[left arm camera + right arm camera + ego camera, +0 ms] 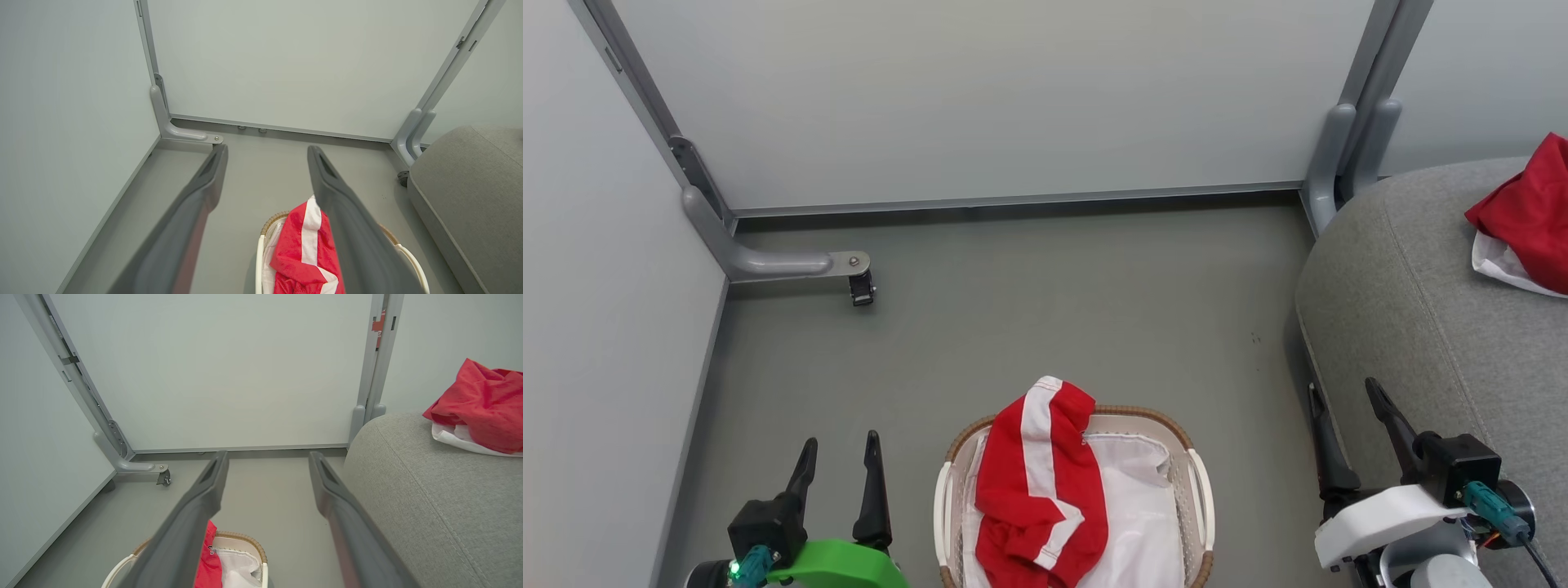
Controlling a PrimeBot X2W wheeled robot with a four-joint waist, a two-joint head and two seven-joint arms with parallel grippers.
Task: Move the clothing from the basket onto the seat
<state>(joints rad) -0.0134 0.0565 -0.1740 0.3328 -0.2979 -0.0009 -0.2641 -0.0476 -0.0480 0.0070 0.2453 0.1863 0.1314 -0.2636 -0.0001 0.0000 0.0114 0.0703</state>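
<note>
Left gripper (840,438) stands wide open and empty beside the basket (1145,412); one red garment (1037,490) lies in it, draped over its rim. Right gripper (1343,385), open and empty too, hangs by the seat (1405,310), where the other garment (1531,212) already rests; roughly half done.

The head camera looks steeply down from high up at the floor (1013,310), with the basket (1201,490) at bottom centre and the seat (1405,327) on the right. The wrist cameras sit lower and look forward and down along the left gripper (267,149) and the right gripper (267,454). All three views share the basket, the seat and the partition wall (1013,98).
</note>
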